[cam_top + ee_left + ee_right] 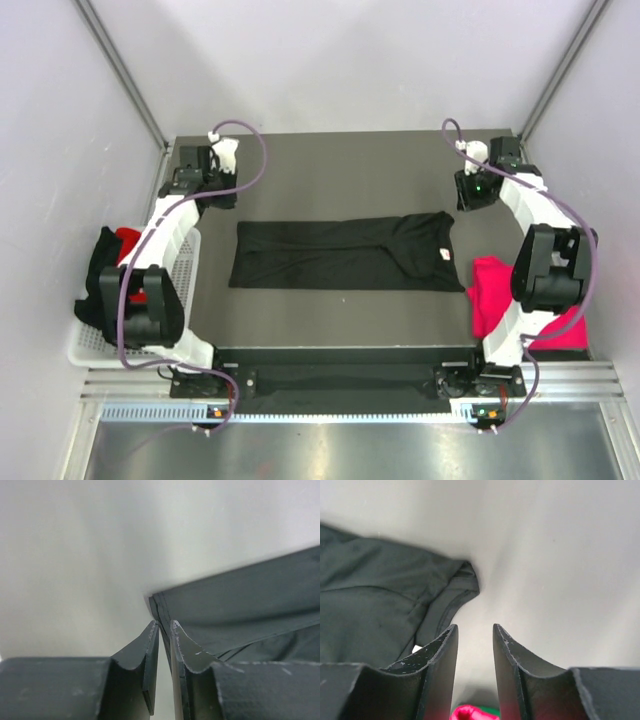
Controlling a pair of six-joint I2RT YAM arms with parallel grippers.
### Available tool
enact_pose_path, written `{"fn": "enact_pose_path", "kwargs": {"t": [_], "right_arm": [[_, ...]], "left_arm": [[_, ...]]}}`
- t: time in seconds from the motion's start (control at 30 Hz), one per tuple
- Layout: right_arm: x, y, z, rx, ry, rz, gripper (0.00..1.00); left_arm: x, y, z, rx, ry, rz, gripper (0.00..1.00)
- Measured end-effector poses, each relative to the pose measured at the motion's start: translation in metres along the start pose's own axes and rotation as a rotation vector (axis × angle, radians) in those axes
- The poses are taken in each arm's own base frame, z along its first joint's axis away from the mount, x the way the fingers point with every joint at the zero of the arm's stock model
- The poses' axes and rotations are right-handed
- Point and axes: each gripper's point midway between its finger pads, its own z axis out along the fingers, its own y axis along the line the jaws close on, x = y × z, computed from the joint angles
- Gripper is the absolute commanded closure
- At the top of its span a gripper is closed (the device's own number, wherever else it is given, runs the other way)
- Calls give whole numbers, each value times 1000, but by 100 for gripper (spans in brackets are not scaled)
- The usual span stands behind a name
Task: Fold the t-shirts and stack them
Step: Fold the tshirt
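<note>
Left jaws shut, right jaws apart, empty, black t-shirt (pixel 345 253) just beyond tips

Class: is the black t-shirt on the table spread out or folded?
Folded lengthwise: the black t-shirt lies as a long narrow band, no sleeves sticking out.

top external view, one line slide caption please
Black t-shirt folded into a long strip on the table, left gripper shut and right gripper open by its far corners.
</note>
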Motion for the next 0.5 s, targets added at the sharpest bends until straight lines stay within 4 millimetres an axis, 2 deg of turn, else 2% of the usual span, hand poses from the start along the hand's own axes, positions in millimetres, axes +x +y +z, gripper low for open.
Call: {"fn": "enact_pose_path", "kwargs": {"t": [0.1, 0.2, 0.27, 0.37, 0.5], "right_arm": [[-3, -1, 6, -18, 7, -13, 63], [-5, 0, 25, -66, 32, -19, 63], [-3, 2, 37, -99, 50, -16, 63], [-3, 3, 53, -140, 74, -9, 64], [-14, 1, 68, -169, 65, -4, 65]], "left_arm": [[22, 1, 22, 11, 78, -15, 80], [49, 1, 44, 23, 174, -34, 80], [61, 0, 52, 27, 211, -41, 80], [63, 1, 56, 28, 223, -44, 81], [54, 5, 68, 27, 218, -46, 81]]}}
